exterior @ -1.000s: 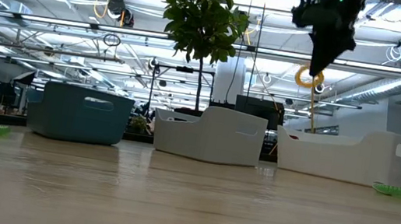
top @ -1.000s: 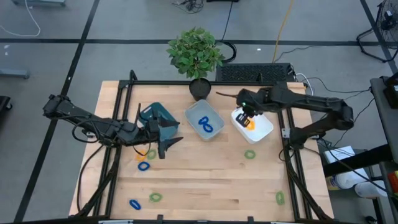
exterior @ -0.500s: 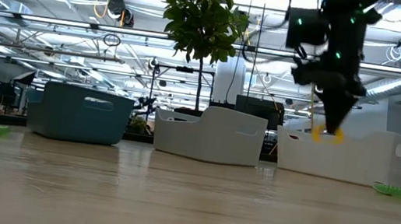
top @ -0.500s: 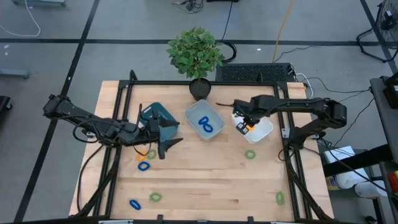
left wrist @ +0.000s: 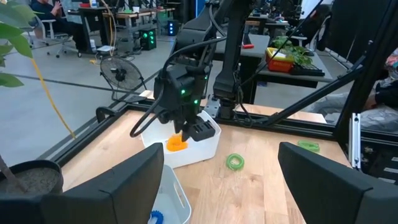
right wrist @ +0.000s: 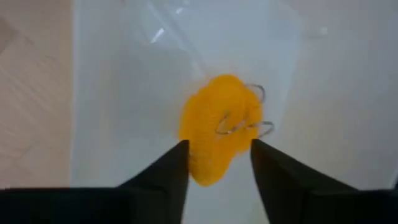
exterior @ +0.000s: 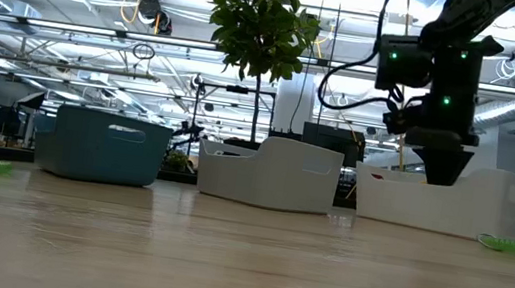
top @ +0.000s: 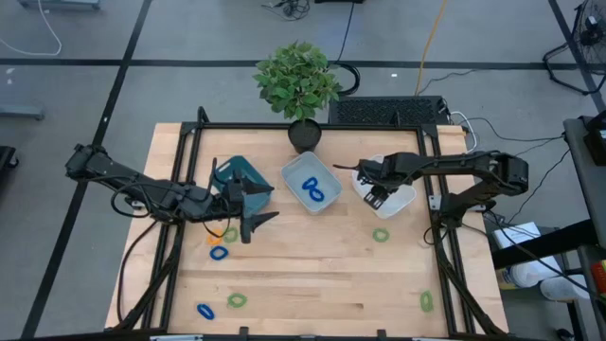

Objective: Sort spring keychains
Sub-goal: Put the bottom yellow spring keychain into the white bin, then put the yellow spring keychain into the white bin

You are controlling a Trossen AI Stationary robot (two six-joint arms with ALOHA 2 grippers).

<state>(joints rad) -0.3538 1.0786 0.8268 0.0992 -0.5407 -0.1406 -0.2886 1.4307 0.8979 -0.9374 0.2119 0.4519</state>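
Observation:
An orange spring keychain (right wrist: 221,124) lies on the floor of the white bin (top: 403,201); the left wrist view shows it too (left wrist: 176,144). My right gripper (right wrist: 219,146) points down into that bin, open, a fingertip on each side of the keychain's near end. My left gripper (top: 252,220) hangs level beside the teal bin (top: 241,177), open, nothing between its fingers. Two blue keychains (top: 315,189) lie in the grey-blue bin (top: 294,170). Green keychains (top: 380,234) (top: 426,301) (top: 236,299) and blue ones (top: 219,253) (top: 205,310) lie loose on the table.
A potted plant (top: 298,85) stands at the table's far edge behind the bins. A black frame (top: 436,227) runs round the table. In the low view the white bin's wall (exterior: 431,204) hides my right fingertips. Loose keychains lie on the wood between the bins and the near edge.
My right gripper has come down into the white bin and tipped more steeply downward. The orange keychain, which hung below its fingertips a second ago, now lies on the bin's floor.

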